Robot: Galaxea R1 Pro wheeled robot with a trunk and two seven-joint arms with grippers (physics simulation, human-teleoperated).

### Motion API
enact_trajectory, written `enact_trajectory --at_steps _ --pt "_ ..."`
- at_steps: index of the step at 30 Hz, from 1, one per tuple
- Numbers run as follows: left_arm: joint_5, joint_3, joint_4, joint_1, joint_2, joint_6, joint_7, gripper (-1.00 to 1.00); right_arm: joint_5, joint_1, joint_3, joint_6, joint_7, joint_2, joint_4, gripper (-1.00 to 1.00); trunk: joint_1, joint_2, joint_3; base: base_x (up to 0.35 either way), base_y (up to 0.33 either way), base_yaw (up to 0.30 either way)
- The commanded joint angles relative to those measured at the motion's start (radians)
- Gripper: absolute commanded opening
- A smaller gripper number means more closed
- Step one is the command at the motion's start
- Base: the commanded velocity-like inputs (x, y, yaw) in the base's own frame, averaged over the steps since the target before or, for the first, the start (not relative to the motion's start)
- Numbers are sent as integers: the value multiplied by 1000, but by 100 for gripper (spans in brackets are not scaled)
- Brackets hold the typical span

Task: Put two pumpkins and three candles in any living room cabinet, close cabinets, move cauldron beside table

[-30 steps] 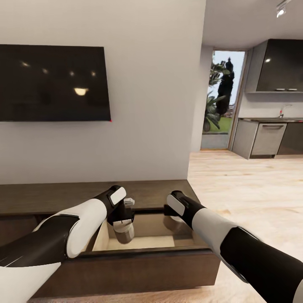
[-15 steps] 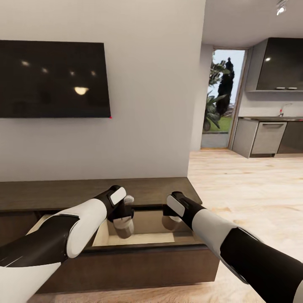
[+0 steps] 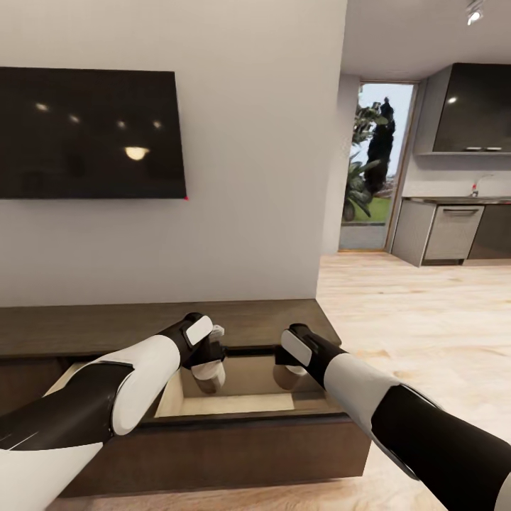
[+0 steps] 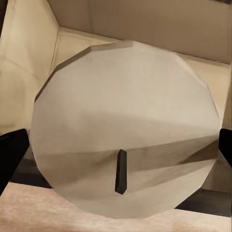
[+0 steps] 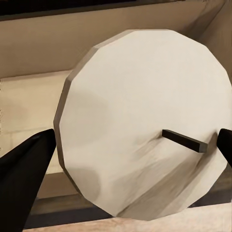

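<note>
Both arms reach over the open drawer of the cabinet, which runs along the far wall beneath the TV. The left tool is clamped on the left candle; in the left wrist view that candle sits end-on, wick toward the camera, with a dark finger at each side. The right tool likewise grips the right candle, and the right wrist view shows this candle end-on between its fingers.

Finding: each candle hangs below its tool, long axis roughly upright, directly above the pale drawer floor and apart from it. The two are level side by side, neither arm nearer. Judgement: the coming move is a straight descent and release; the drawer walls look clear of both
</note>
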Motion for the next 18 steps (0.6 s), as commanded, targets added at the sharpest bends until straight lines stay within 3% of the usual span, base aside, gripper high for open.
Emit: enact_trajectory --at_steps 1,18 --pt "9 -3 -2 0 0 4 9 -100 -5 -1 5 3 -6 0 -1 -100 0 0 -1 208 0 0" --pt "9 -3 1 0 0 17 6 -100 -4 24 5 3 -7 0 -1 -100 0 0 -1 94 0 0"
